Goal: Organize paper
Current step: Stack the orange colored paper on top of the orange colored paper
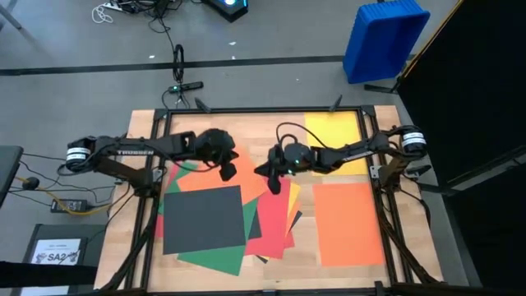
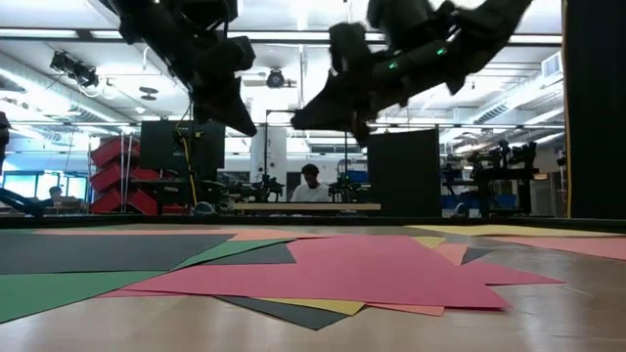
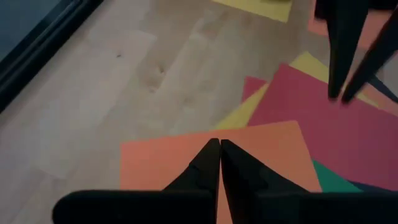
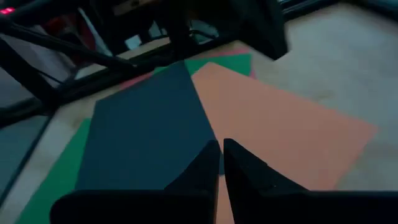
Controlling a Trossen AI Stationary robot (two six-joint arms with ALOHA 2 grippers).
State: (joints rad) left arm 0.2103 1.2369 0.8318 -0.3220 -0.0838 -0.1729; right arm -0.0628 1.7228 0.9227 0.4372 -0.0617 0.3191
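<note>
Sorting has barely begun, as I read the table from my station. Two sheets of the paper already lie apart from the heap: a yellow sheet [image 1: 333, 131] at the far edge of the wooden table [image 1: 329, 275], and an orange sheet [image 1: 348, 223] lying flat just beside the heap, on the right arm's side. Both look squared to the table frame, so I judge them placed.

The heap [image 1: 226, 222] itself remains a loose fan at the table's middle. A dark grey sheet [image 1: 203, 219] lies on top, with green beneath it, red [image 2: 372, 274] spreading toward the orange sheet, and slivers of yellow and orange showing at the heap's edges. None of these share an edge line, so most of the task is left.

My left gripper [image 1: 228, 171] hangs above the far side of the heap, fingers pressed together and holding nothing; its wrist view shows an orange corner of the heap below the closed tips. My right gripper [image 1: 274, 186] hovers above the heap's edge nearest the orange sheet, likewise fully closed and empty. From table height both grippers are clear of the paper, not touching it.
</note>
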